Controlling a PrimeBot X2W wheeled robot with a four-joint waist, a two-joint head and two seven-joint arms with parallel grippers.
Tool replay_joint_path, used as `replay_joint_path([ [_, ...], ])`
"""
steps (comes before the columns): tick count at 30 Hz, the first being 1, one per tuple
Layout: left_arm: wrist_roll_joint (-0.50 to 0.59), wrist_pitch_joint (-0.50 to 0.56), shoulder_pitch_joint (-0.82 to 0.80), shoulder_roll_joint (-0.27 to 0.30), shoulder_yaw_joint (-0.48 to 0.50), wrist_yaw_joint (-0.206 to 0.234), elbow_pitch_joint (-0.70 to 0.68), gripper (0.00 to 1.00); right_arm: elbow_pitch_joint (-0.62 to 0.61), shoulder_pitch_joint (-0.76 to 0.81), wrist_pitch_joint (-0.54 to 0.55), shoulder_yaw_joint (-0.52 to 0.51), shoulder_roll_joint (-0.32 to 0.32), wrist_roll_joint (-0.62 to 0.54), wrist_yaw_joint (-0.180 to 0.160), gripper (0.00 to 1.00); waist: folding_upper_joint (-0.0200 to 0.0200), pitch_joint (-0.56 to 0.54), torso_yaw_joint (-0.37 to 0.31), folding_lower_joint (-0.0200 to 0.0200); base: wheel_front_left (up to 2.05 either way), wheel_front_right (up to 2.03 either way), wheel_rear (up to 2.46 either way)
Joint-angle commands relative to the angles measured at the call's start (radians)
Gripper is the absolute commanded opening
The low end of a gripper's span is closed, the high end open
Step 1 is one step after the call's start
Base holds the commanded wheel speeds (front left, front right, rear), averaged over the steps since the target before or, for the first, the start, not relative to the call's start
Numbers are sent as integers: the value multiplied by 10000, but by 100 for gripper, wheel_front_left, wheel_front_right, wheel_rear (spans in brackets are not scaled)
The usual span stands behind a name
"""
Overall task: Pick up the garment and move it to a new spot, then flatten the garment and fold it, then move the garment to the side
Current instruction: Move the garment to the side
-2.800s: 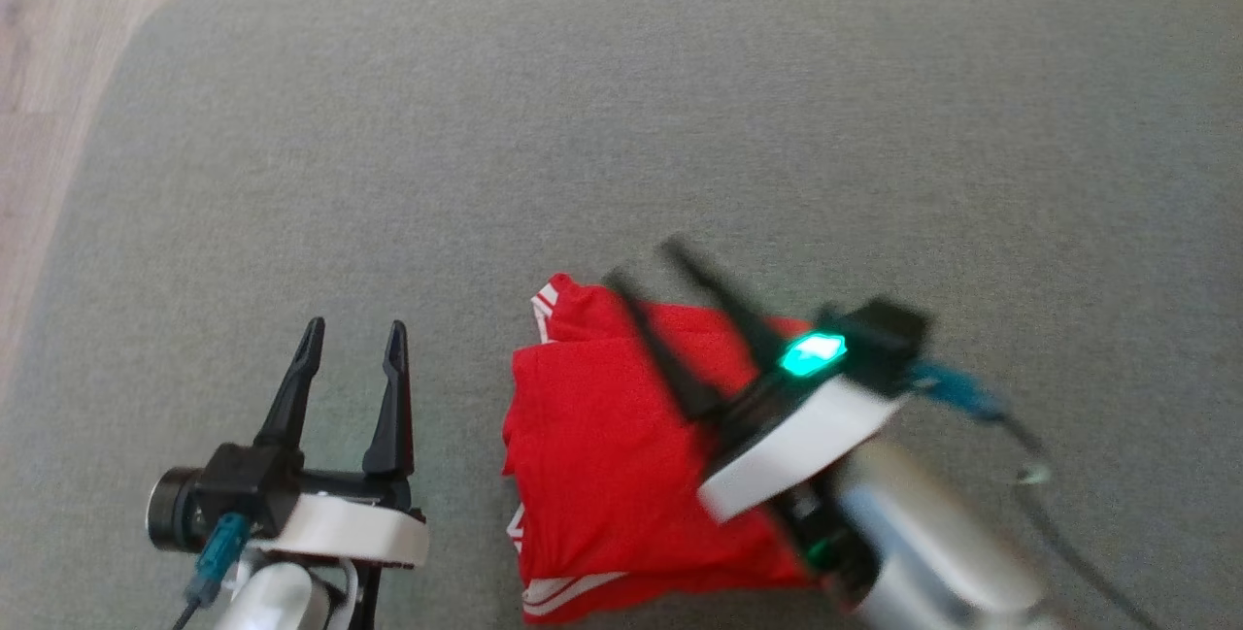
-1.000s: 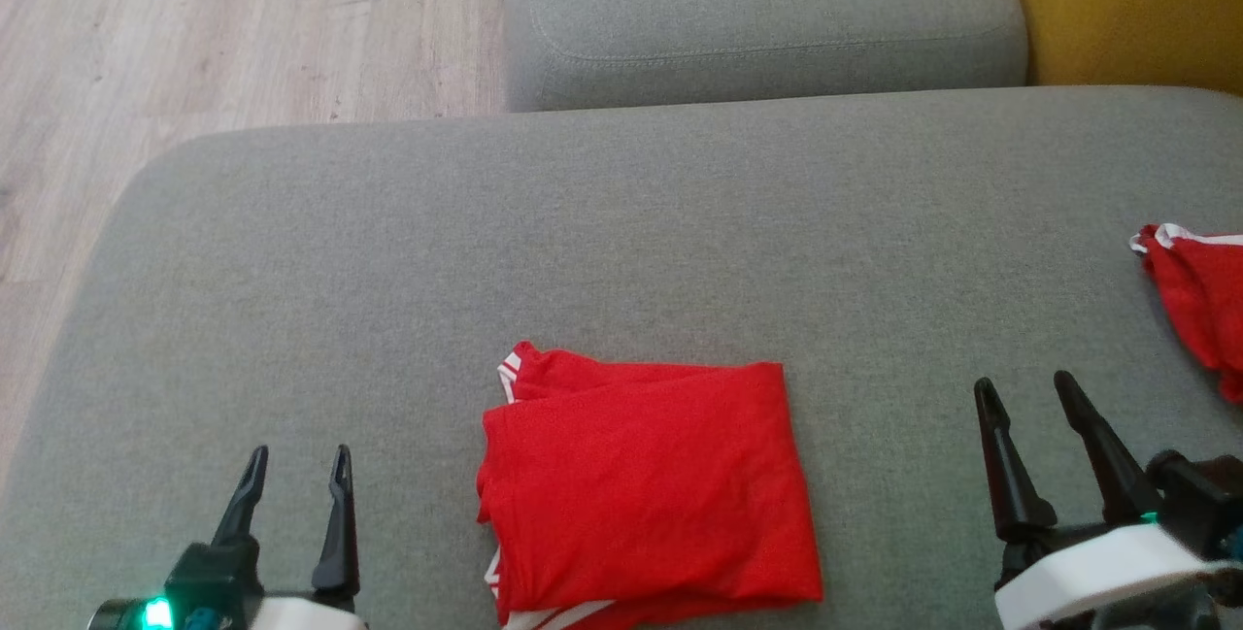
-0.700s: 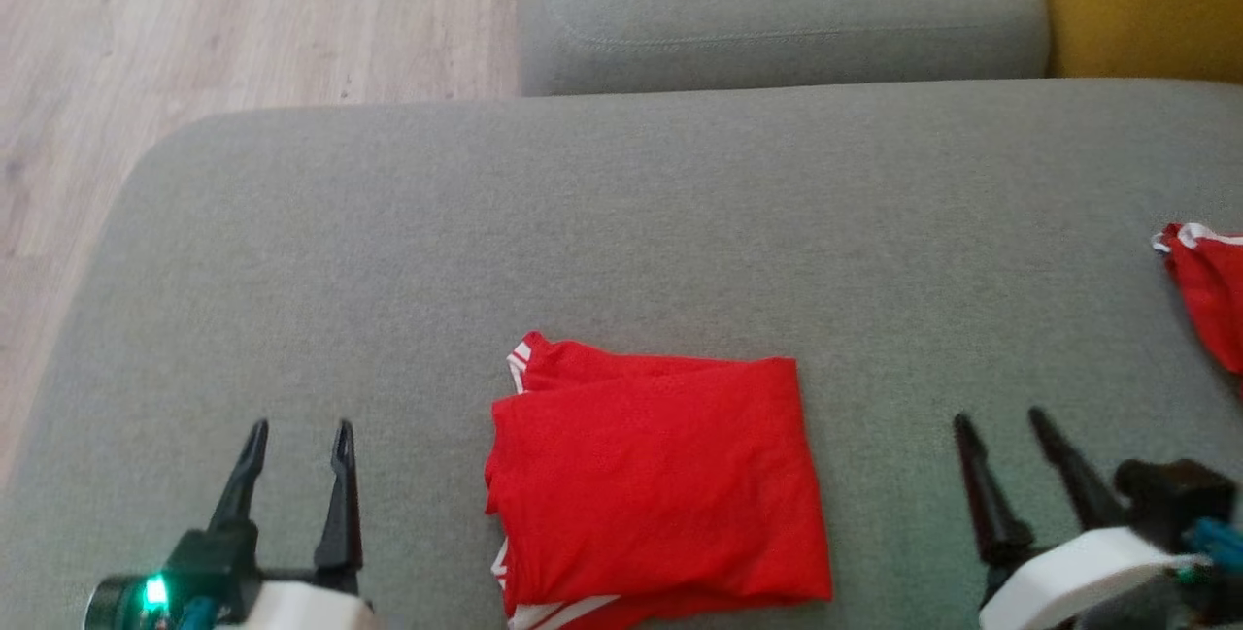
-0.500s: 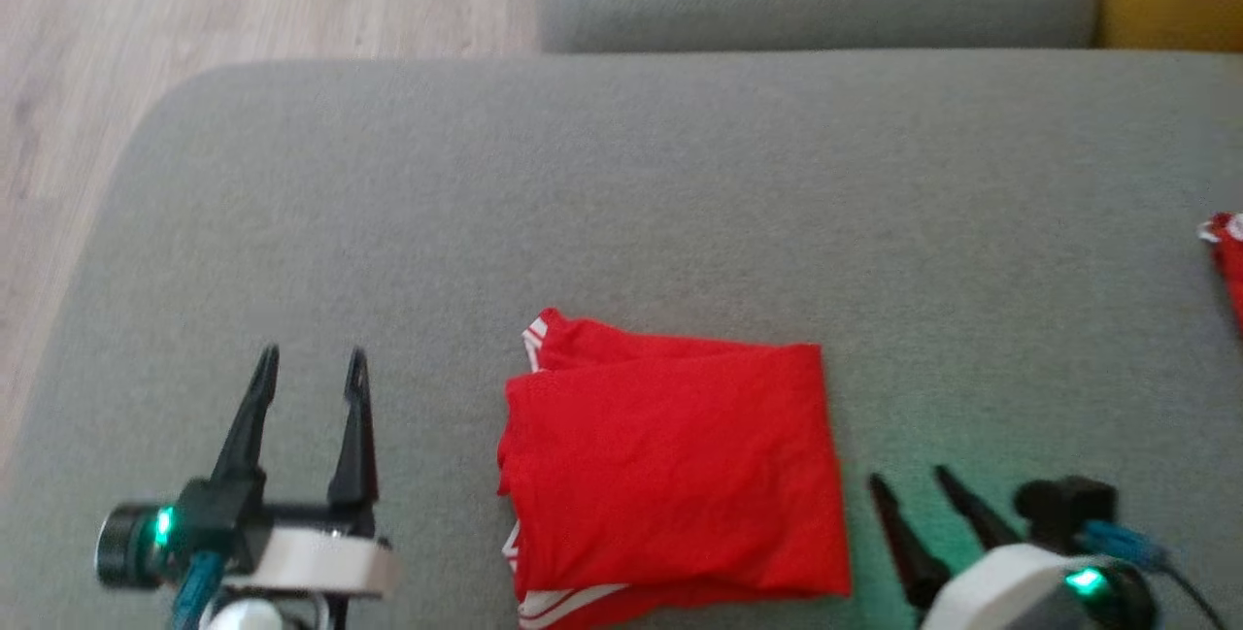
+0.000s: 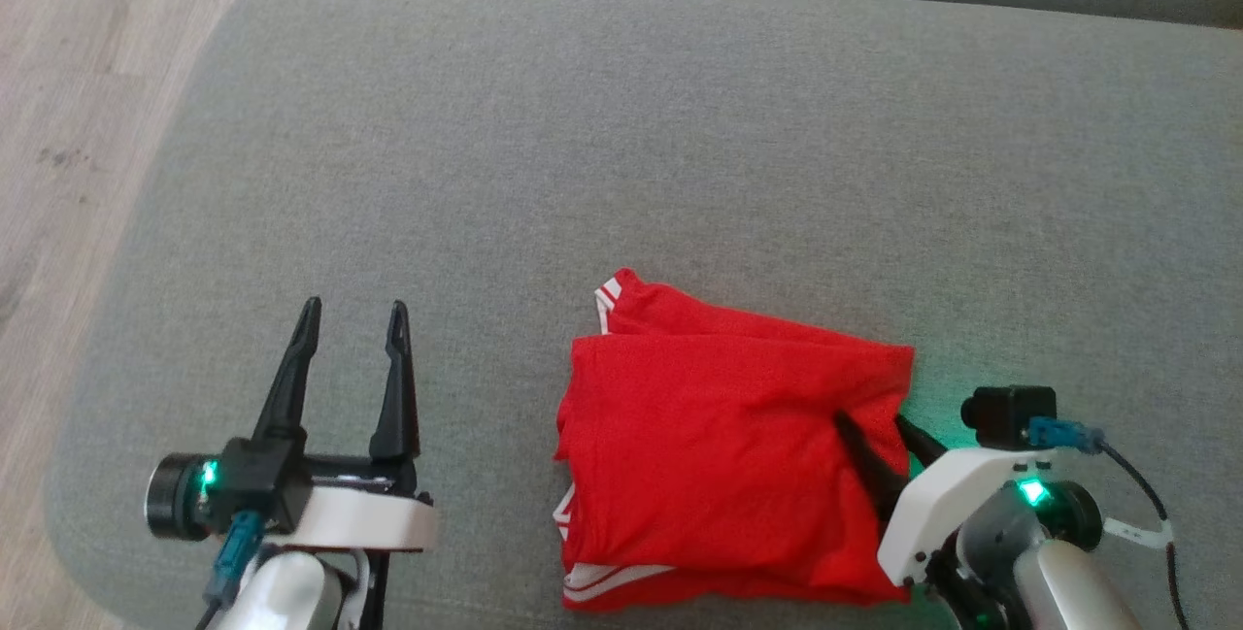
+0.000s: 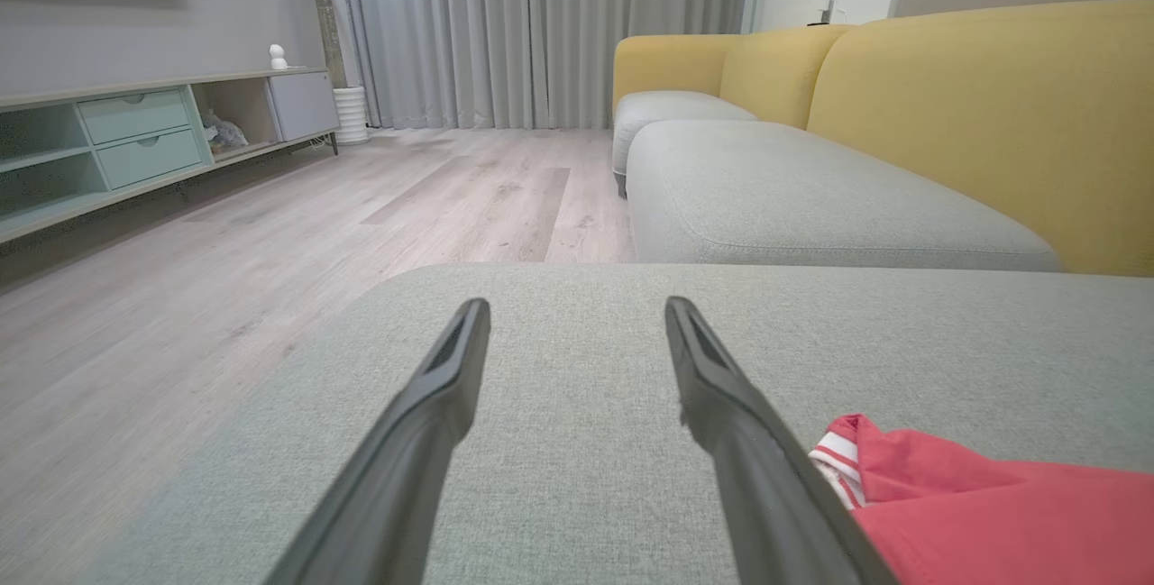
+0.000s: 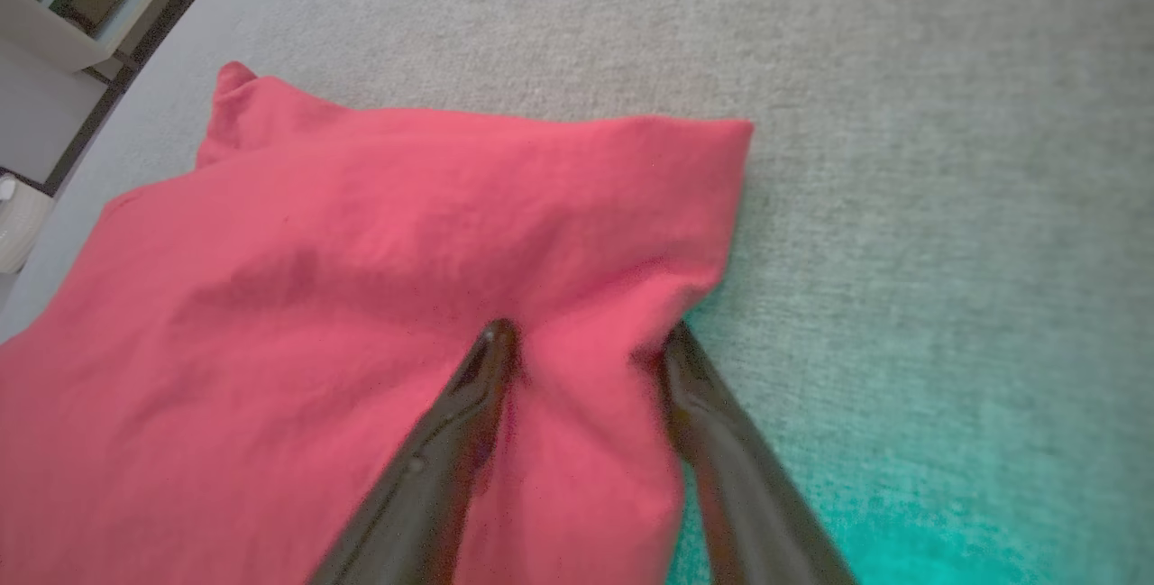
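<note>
Garment [image 5: 719,455] lies folded at lower centre; only the move aside is left, I judge. Right gripper [image 5: 869,418] straddles its edge, unclamped; left gripper [image 5: 354,305] wide, empty.

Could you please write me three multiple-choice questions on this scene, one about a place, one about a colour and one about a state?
1. Where does the garment lie, seen from the left gripper?
A. to its right
B. to its left
C. between its jaws

2. What colour are the garment's stripes?
A. blue
B. white
C. black

3. How is the left gripper?
A. shut on the garment
B. shut, empty
C. open, empty

Answers:
1 A: in the head view the red cloth lies to that gripper's right.
2 B: white bands edge the red cloth.
3 C: its jaws stand apart over the bare cushion.
</note>
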Motion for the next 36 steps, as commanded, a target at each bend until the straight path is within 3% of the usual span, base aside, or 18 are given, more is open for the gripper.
replay_joint_path([
  [1, 94, -115, -557, 69, 428, -85, -245, 100, 53, -56, 217, 462, 11, 32, -7, 0, 0, 41, 43, 0, 0, 0, 0],
  [6, 270, -121, -465, -59, 715, -183, -312, 100, -855, -73, -295, 314, -383, -279, -7, 0, 0, 66, -170, 0, 0, 0, 0],
  [12, 351, -122, -284, -168, 977, -342, -334, 100, -1814, 33, -407, 9, -974, -593, -7, 0, 0, 36, -958, 0, 0, 0, 0],
  [18, 453, -123, -114, -307, 1195, -509, -403, 100, -2528, -143, -179, -271, -1720, -754, -7, 0, 0, 59, -2428, 0, 0, 0, 0],
  [26, 678, -123, -177, -379, 1216, -680, -623, 100, -2465, -1376, -182, -268, -2828, -547, -7, 0, 0, 584, -4097, 0, 0, 0, 0],
  [31, 835, -123, -720, -308, 1074, -915, -625, 100, -2030, -2469, -353, -645, -3740, -516, -7, 0, 0, 1248, -4340, 0, 0, 0, 0],
  [36, 1061, -103, -1497, -338, 777, -1152, -627, 100, -1545, -3206, -330, -1642, -5078, -812, -7, 0, 0, 2022, -4015, 0, 0, 0, 0],
])
